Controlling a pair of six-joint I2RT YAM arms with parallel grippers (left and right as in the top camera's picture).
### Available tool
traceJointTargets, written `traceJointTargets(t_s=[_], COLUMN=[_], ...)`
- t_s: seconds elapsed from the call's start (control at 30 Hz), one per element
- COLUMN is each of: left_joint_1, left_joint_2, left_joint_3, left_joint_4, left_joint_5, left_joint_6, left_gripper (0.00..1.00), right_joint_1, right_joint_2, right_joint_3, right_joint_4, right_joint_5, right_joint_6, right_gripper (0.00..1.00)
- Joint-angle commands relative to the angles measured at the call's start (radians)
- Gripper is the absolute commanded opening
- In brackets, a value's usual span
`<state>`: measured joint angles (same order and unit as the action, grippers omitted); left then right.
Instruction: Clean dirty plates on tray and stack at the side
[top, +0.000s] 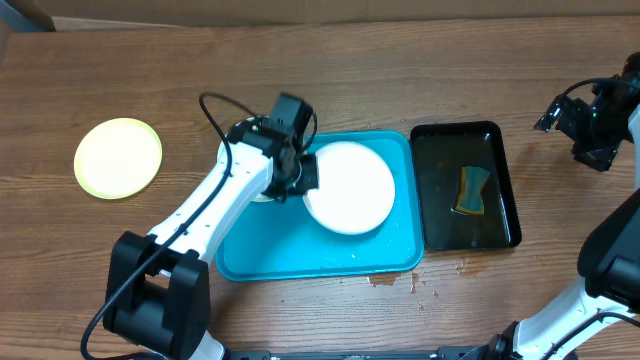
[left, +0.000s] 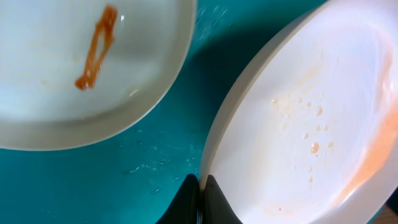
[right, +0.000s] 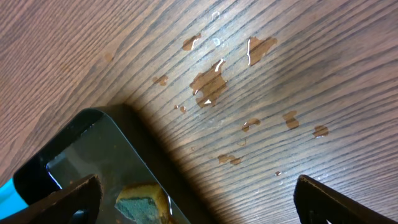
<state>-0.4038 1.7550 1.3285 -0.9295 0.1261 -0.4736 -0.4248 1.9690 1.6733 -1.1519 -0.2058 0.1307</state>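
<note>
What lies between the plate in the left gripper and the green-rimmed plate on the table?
The other smeared plate lies on the tray beside the held plate, toward the green-rimmed one. Beyond it, only the tray's rim.

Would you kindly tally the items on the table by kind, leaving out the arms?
Plates: 3 (green-rimmed plate, white plate, red-smeared plate)
Trays: 2 (turquoise tray, black tray)
Sponge: 1
Total: 6
</note>
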Motion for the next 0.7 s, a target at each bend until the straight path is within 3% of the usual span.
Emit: traceJointTargets(t_s=[0.0,0.3,0.67], left_joint_1=[0.005,-0.085,-0.414], left_joint_2=[-0.005,-0.005,-0.003], left_joint_3=[0.129,0.261,0.261], left_joint_4=[-0.013,0.095,0.233], left_joint_5=[-0.006,-0.069,-0.661], left_joint_6=[0.033,0.032,0.066], left_gripper=[0.04,0.04,0.04], right_joint_1=[-0.002,-0.002,-0.002], right_joint_2=[-0.028,-0.028,-0.028], right_joint_3=[0.012,0.012,0.012], right_joint_4=[0.003,0.003,0.003], right_joint_5=[-0.005,-0.005,-0.005], right_joint_6=[0.004,0.003,0.003], right_gripper=[1.0,1.0,1.0])
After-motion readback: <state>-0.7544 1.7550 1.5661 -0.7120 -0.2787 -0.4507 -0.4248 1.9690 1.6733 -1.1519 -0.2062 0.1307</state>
